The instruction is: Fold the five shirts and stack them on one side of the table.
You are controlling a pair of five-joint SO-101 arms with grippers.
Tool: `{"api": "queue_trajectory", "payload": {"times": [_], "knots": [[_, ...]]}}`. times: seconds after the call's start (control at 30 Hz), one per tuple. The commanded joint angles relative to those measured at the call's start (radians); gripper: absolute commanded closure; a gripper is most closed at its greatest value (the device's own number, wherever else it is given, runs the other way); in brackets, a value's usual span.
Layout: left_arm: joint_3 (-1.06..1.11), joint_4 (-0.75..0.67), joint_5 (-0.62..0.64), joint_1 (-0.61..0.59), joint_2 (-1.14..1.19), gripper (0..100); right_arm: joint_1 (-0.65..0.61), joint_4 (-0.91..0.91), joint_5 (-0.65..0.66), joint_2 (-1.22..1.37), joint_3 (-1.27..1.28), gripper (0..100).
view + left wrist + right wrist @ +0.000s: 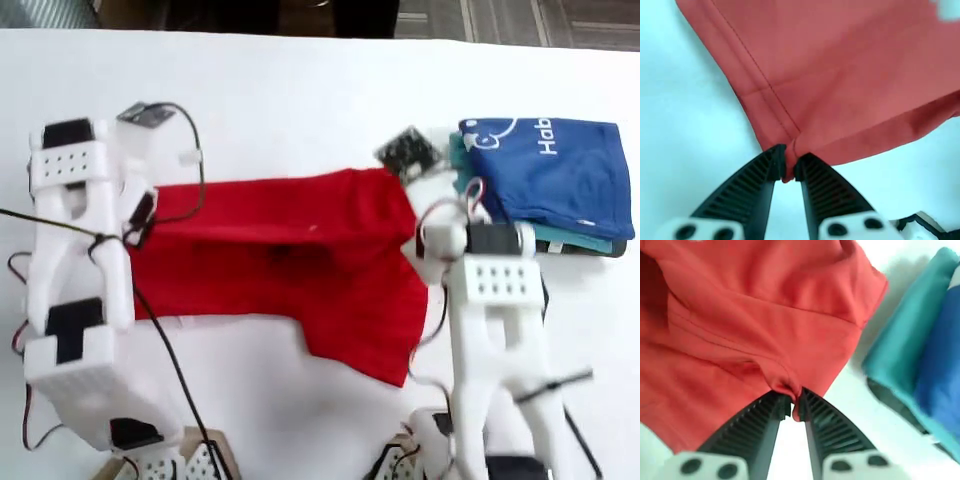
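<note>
a robotics lab bench, by the look of it. a plain white desk (300, 90) carries two small arms, left arm (75, 270) and right arm (500, 330), built of blocky white plastic with black blocks at the joints. thin wires (165, 340) hang loose along them, and a bare circuit board (410, 150) sits by the right arm's tip. the left hand (790, 167) and right hand (795, 407), ribbed black plastic, each pinch a red shirt (280, 240). dark floor (500, 20) runs behind the desk.

White arms (75, 260) w/ black servos (72, 328), cables (165, 350), ribbed fingers (754, 184).
</note>
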Motion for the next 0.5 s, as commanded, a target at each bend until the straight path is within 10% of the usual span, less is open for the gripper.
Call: {"api": "queue_trajectory", "payload": {"times": [0.0, 0.47], "knots": [[0.105, -0.044, -0.005, -0.046, -0.109, 97, 0.012, -0.019, 0.005, -0.127, 0.087, 97.8], [0.410, -0.163, -0.068, -0.110, -0.167, 97, 0.010, 0.044, 0.006, -0.312, 0.276, 97.8]]}}
